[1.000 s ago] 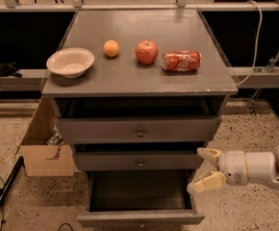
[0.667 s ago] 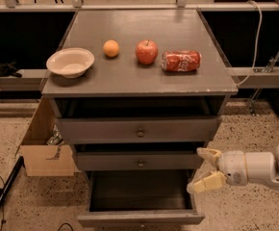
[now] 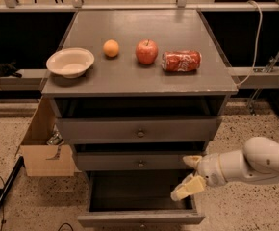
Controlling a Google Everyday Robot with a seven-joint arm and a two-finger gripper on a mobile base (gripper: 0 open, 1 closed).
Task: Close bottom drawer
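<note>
- The bottom drawer [image 3: 130, 219] stands pulled far out, below the front edge of the worktop [image 3: 130, 83]; its dark inside is open to view and its front panel lies at the lower border of the view.
- The pincer [image 3: 190, 175] hangs under the front right corner of the worktop, over the drawer's right side. Its two pale fingers [image 3: 186, 189] are spread, one above the other, with nothing pinched between them.
- The upper finger lies close by the right end of the middle drawer [image 3: 140, 161]; whether it touches cannot be told.
- The white arm [image 3: 264, 162] reaches in from the right.
- The top drawer [image 3: 139, 129] and the middle drawer each stand out only a little.
- On the worktop, a bowl [image 3: 70, 62] sits near the left edge; an orange [image 3: 111, 48], an apple [image 3: 146, 52] and a dented can [image 3: 181, 61] on its side run in a row toward the right edge, each apart from the next.
- An open box [image 3: 43, 153] stands on the floor below the front left corner.
</note>
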